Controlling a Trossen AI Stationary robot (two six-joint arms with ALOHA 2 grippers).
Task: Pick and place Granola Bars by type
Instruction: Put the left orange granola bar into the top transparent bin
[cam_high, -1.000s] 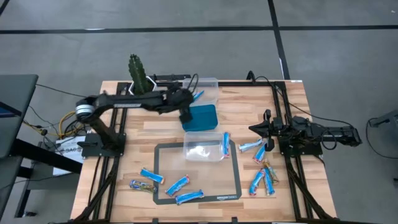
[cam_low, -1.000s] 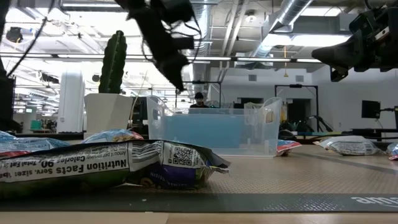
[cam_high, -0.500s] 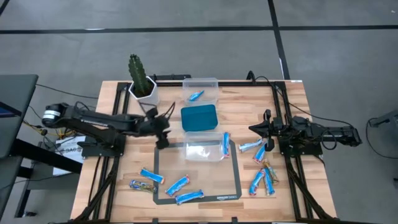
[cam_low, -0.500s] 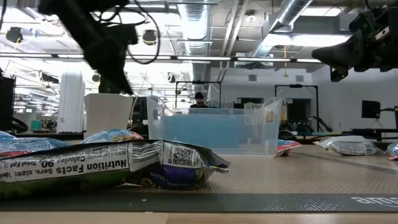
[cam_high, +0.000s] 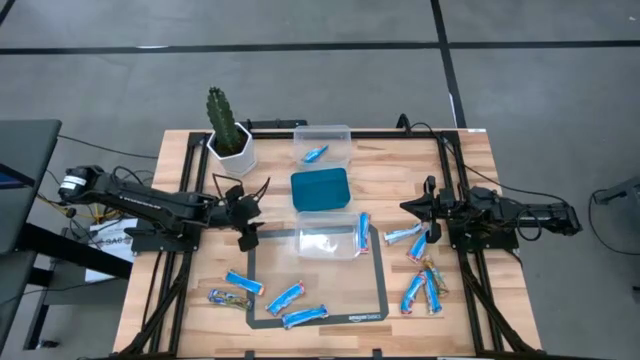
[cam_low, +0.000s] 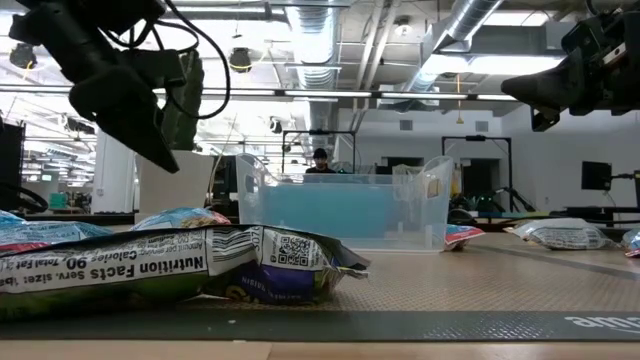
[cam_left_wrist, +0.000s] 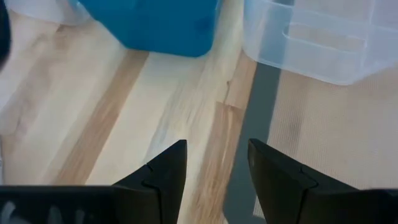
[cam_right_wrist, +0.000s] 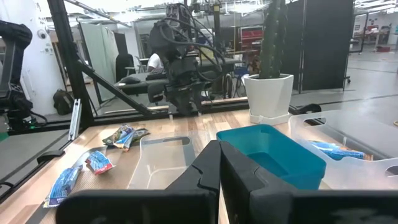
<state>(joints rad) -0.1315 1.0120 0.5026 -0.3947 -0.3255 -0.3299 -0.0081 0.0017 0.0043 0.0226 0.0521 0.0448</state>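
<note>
Over table's left-centre: left end effector (cam_high: 243, 226), open, empty. Nearest bars (cam_high: 243, 283) lie toward front edge, long axes mostly slanted. Right end effector (cam_high: 415, 207), closed, empty, waits nearer right cluster (cam_high: 418, 272).

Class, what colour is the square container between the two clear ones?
Teal container; the high view shows it best.

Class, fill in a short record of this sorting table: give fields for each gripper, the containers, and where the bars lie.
left gripper: open, empty, over the bare table beside the mat
right gripper: shut, waiting at the right edge
teal container: empty
far clear container: holds one blue bar
near clear container: a blue bar on its right edge
other bars: loose, front-left and right
</note>
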